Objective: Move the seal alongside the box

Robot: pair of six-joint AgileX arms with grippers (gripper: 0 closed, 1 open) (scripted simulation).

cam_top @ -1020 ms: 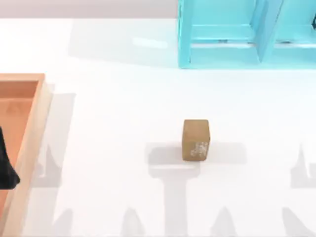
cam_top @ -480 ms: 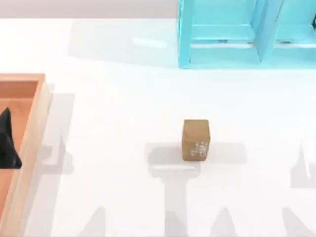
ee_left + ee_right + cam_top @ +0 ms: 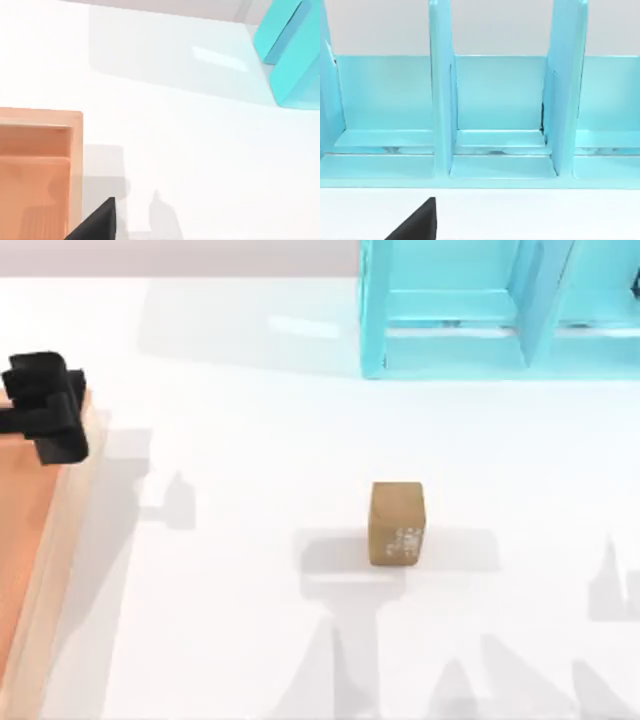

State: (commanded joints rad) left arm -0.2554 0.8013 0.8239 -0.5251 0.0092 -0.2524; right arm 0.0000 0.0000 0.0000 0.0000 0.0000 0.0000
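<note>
The seal point(image 3: 397, 523), a small tan-brown block with whitish speckles on its near face, stands on the white table slightly right of centre. The box point(image 3: 62, 530), an orange-brown tray with a light-wood rim, lies along the table's left edge; its far right corner point(image 3: 75, 131) appears in the left wrist view. My left gripper point(image 3: 45, 405), a black shape, hovers over that corner, far to the left of the seal. A black part of it point(image 3: 95, 226) pokes into the left wrist view. A black part of my right gripper point(image 3: 415, 224) faces the shelf.
A turquoise shelf frame point(image 3: 500, 310) with upright dividers stands at the back right, and its compartments point(image 3: 500, 110) face the right wrist camera. White tabletop stretches between the box and the seal.
My left gripper has travelled from inside the box near the left edge toward the box's far right corner, coming further into view. The seal has not moved.
</note>
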